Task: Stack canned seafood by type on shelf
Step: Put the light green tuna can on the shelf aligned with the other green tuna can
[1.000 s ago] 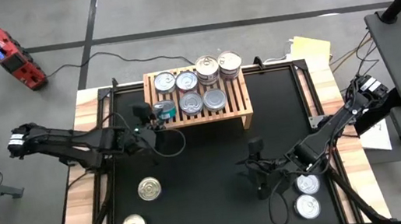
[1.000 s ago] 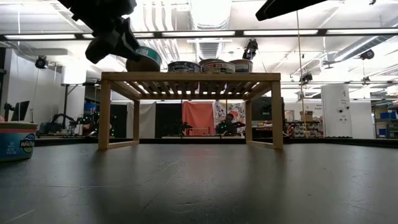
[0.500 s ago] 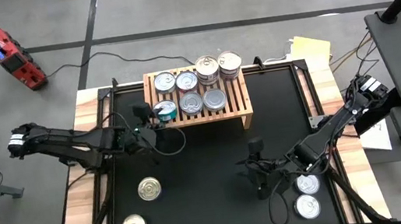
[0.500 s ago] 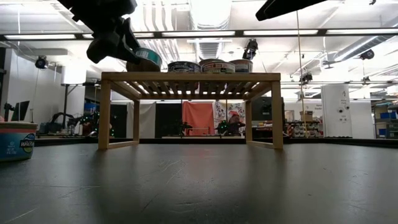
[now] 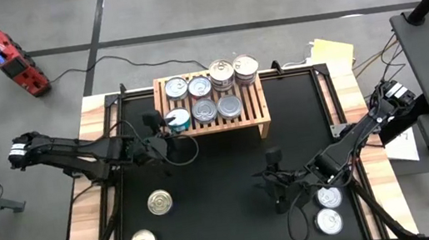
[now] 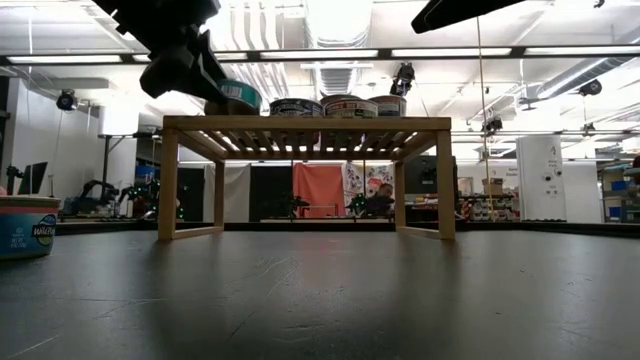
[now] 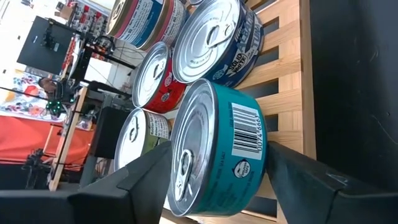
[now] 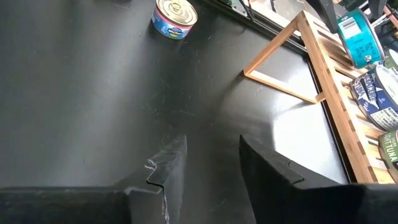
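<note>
Teal-labelled, silver-lidded round tin [image 7: 217, 152] sits tilted on the slatted light-wood shelf [image 5: 256, 104] at its front left corner, between our left gripper [image 7: 211, 180] fingers, which flank its lid and bottom slightly apart, apparently letting go. Our right gripper [image 8: 211, 155], partly spread and empty, waits in front of the shelf's right end.
</note>
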You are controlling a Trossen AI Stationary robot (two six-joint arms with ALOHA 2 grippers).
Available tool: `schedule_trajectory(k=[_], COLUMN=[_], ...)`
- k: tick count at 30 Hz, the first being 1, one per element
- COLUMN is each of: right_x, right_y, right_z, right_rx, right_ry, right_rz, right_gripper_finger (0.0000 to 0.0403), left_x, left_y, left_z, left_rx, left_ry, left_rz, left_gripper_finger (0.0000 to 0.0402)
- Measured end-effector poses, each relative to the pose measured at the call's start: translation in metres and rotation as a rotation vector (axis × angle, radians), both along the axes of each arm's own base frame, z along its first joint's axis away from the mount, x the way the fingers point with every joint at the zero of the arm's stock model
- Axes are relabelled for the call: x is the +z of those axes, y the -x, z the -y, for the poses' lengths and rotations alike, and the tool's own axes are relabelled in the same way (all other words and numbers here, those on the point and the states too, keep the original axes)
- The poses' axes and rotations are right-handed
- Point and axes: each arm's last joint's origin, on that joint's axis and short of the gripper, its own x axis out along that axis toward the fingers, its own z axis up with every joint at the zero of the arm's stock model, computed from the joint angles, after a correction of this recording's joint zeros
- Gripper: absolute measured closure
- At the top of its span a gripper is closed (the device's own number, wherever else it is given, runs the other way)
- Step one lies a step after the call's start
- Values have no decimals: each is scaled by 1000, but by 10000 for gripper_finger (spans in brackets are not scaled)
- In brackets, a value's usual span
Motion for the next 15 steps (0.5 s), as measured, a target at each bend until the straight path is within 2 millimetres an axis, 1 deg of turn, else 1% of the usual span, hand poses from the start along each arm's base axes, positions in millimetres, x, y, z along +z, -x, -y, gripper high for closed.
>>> schedule_trajectory(k=[7,15], right_x=[0,0], right_y=[0,0], right_z=[0,0], right_rx=[0,0], right_ry=[0,0], right_rz=[0,0], right_gripper_finger=[254,268], left_x=[0,2], left_y=[0,-1], left_z=[0,-1], left_rx=[17,42], left_ry=[22,53], left_rz=[26,82], left_gripper_finger=[128,99])
